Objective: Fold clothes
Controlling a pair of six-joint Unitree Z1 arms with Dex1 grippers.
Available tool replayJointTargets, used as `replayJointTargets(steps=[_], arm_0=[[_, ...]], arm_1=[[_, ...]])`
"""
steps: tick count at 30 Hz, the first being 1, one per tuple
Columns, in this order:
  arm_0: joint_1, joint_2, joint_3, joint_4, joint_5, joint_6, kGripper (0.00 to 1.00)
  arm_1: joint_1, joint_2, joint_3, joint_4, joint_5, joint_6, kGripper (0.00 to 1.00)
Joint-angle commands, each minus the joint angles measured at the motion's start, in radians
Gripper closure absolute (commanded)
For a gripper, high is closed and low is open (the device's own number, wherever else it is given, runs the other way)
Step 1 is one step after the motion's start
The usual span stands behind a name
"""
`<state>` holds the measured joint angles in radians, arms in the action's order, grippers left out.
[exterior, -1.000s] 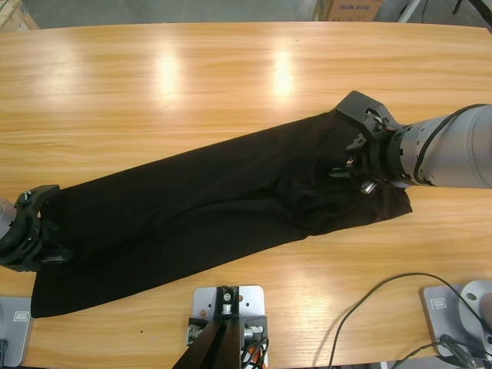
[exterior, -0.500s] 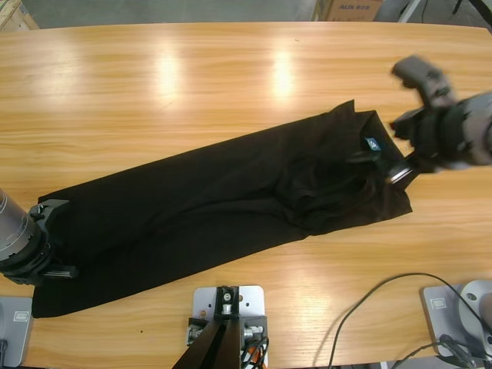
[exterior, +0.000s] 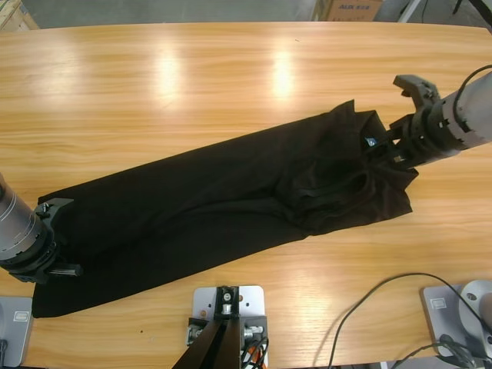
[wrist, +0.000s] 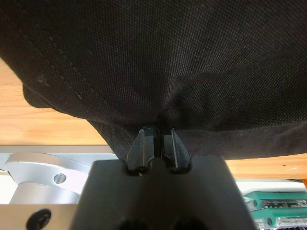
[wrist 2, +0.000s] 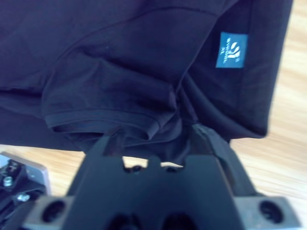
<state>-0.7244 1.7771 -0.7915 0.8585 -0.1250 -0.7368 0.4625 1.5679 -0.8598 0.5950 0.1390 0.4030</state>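
Observation:
The black shirt (exterior: pixel 215 207), folded into a long band, lies slantwise on the wooden table (exterior: pixel 192 84) from the near left to the right of middle. Its collar end with the blue neck label (exterior: pixel 372 141) points right. My left gripper (exterior: pixel 60 244) sits at the band's near-left end. In the left wrist view this gripper (wrist: pixel 156 136) is shut on a pinch of the shirt's (wrist: pixel 182 57) edge. My right gripper (exterior: pixel 397 150) hovers at the collar end. In the right wrist view the right gripper (wrist 2: pixel 156 143) is open, its jaws wide apart around bunched shirt (wrist 2: pixel 120 72) fabric below the label (wrist 2: pixel 231 49).
A black cable (exterior: pixel 369 300) loops over the table's near right edge. A cardboard box (exterior: pixel 346 9) stands on the floor beyond the far edge. Bare wood stretches across the far half and along the near right.
My right gripper has pulled back to the right from over the shirt's collar end, uncovering the blue label. The left arm has turned and shifted slightly, still at the shirt's near-left end.

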Motion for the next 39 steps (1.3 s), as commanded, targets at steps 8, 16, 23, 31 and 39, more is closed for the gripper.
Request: replayJointTargets(steps=[8,16,23,31,39], arm_0=[[-0.007,0.044,-0.005,-0.001,0.016,-0.018,1.0],[-0.007,0.045,-0.004,-0.003,0.016,-0.018,1.0],[-0.009,0.042,-0.003,-0.004,0.016,-0.018,1.0],[-0.013,0.043,-0.003,-0.004,0.016,-0.018,1.0],[-0.015,0.044,-0.003,-0.004,0.016,-0.018,1.0]], arm_1=[[-0.036,0.109,0.097,-0.119,0.112,0.181,0.742],[-0.036,0.0,0.091,-0.033,0.027,0.223,0.0],[-0.036,0.012,0.09,-0.038,0.039,0.27,0.198],[-0.027,0.031,0.09,-0.054,0.062,0.273,0.544],[-0.021,0.064,0.093,-0.082,0.07,0.277,0.566]])
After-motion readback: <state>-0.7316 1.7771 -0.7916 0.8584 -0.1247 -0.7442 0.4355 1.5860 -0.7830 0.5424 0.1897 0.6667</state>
